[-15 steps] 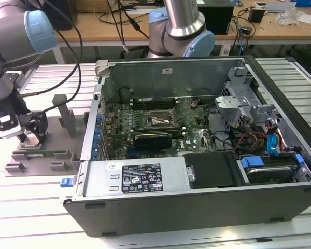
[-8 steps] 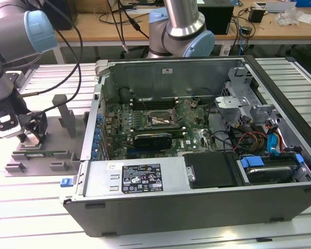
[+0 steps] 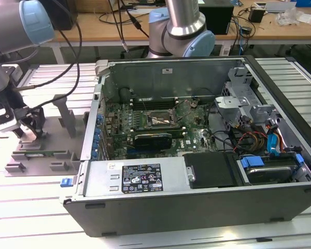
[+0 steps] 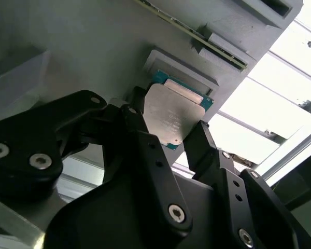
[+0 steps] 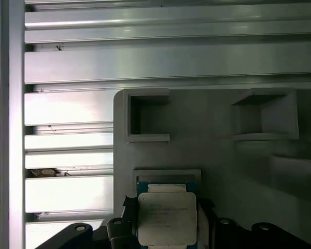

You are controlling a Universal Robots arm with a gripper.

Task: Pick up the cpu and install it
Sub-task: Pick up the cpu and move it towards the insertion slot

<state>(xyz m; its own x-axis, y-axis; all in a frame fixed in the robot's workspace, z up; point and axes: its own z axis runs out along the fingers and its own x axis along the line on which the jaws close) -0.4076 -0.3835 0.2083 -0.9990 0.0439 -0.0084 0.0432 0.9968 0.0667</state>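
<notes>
Gripper: at the exterior view's left, over the grey holder tray; fingers closed on two opposite edges of the cpu.
Cpu: at its nest in the tray; whether it is lifted, cannot tell.
Slip risk: the grip is on thin edges, so any tilt could drop it.
Socket: in the open case, well apart; a skewed chip could bend its contacts.

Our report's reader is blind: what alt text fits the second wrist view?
The black tool grips the cpu, silver-topped with a green rim, by two opposite edges. Behind it lies a grey holder on the slatted metal table.
</notes>
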